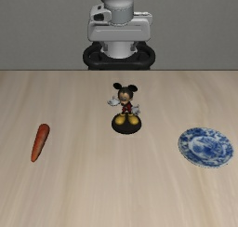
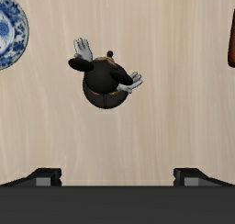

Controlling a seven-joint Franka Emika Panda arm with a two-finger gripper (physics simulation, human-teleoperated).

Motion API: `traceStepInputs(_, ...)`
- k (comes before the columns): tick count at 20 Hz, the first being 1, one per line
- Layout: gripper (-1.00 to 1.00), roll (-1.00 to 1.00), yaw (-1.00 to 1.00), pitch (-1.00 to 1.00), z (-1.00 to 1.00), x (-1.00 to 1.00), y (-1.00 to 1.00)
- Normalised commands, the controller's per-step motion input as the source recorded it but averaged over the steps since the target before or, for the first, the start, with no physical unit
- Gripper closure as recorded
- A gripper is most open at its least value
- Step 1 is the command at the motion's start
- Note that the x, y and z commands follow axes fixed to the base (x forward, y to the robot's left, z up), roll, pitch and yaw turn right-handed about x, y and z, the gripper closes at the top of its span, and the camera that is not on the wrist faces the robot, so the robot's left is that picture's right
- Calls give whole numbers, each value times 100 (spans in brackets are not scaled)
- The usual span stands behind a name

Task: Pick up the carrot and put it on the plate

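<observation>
An orange carrot [image 1: 39, 142] lies on the wooden table [image 1: 84, 193] at the exterior view's left, its narrow end pointing away from the robot. A blue-and-white patterned plate [image 1: 205, 146] rests at the exterior view's right. My gripper [image 2: 117, 175] hangs high above the table's far side, open with its fingertips [image 2: 44, 173] wide apart and nothing between them. From the wrist, the carrot [image 2: 230, 39] and the plate [image 2: 7, 30] each show partly, on opposite sides of the gripper and well ahead of it.
A Mickey Mouse figurine [image 1: 125, 108] on a dark round base stands mid-table between carrot and plate, directly ahead of my gripper; the figurine [image 2: 106, 76] is seen from above. The robot base [image 1: 119, 56] sits at the table's far edge.
</observation>
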Motion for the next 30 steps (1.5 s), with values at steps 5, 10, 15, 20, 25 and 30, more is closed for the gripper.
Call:
traceStepInputs(5, -100, 0, 0, 0, 0, 0, -100)
traceStepInputs(10, -100, 0, 0, 0, 0, 0, -100)
traceStepInputs(15, -100, 0, 0, 0, 0, 0, -100)
traceStepInputs(20, -100, 0, 0, 0, 0, 0, -100)
traceStepInputs(25, -100, 0, 0, 0, 0, 80, -20)
traceStepInputs(30, -100, 0, 0, 0, 0, 100, 0)
